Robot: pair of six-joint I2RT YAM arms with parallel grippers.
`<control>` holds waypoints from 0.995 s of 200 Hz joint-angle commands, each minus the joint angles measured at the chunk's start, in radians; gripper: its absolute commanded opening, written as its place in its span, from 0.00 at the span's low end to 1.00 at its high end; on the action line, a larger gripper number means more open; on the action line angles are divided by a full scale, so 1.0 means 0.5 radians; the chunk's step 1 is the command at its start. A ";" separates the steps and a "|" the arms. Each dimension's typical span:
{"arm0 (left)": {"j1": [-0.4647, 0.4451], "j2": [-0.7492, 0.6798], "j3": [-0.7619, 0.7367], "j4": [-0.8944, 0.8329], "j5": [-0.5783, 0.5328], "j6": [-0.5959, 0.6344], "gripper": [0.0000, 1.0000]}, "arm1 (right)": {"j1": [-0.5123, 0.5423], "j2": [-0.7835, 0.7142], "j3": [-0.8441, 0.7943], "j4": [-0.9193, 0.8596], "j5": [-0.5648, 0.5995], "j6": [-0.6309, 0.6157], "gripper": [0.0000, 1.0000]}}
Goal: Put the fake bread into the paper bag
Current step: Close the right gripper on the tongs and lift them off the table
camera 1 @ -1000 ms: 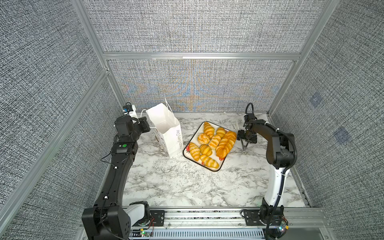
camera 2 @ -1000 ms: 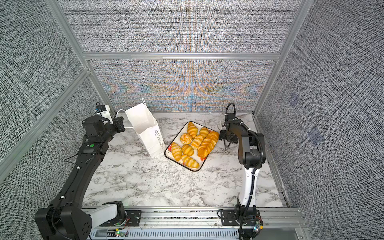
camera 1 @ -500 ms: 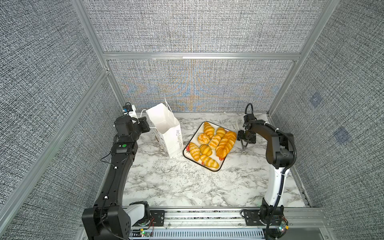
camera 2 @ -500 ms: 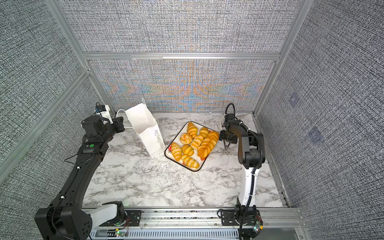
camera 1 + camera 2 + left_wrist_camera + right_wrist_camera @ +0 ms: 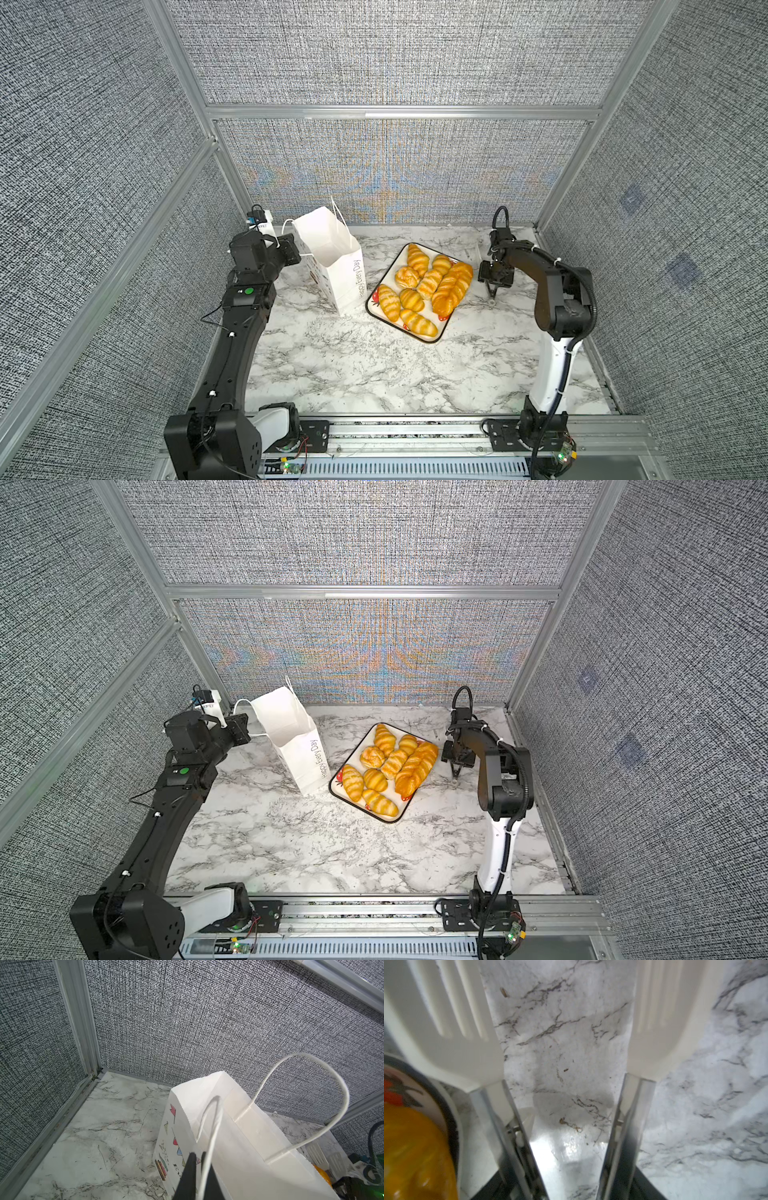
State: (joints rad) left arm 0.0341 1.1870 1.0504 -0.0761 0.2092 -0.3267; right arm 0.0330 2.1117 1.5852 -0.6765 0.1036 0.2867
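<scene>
Looking down in both top views, I see the bag standing open at the far left of the table, just left of the tray. My left gripper is pinched narrow on the cord handle at the bag's left side. The other handle stands up free. The bread lies packed on the tray, right of the bag and not touching it. My right gripper points down at bare marble just right of the tray. In the right wrist view its 2 white slotted fingers stand half apart with only marble between them. The tray's rim and 1 orange piece sit just beside 1 finger.
</scene>
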 commanded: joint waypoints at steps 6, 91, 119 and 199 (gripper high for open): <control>0.003 0.005 -0.005 0.056 0.004 -0.003 0.10 | 0.000 -0.068 -0.030 -0.021 0.016 0.010 0.60; 0.005 0.015 -0.005 0.055 0.004 -0.005 0.10 | 0.000 -0.244 -0.162 0.000 0.067 0.039 0.47; 0.005 0.015 0.000 0.051 0.005 -0.005 0.10 | 0.003 -0.304 -0.219 0.015 0.094 0.051 0.44; 0.010 0.010 -0.002 0.051 0.013 -0.007 0.10 | 0.035 -0.516 -0.310 -0.029 0.142 0.062 0.35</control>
State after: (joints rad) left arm 0.0372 1.1934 1.0489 -0.0761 0.2100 -0.3309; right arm 0.0448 1.8812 1.4345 -0.6750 0.1543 0.3065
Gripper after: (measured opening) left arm 0.100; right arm 0.359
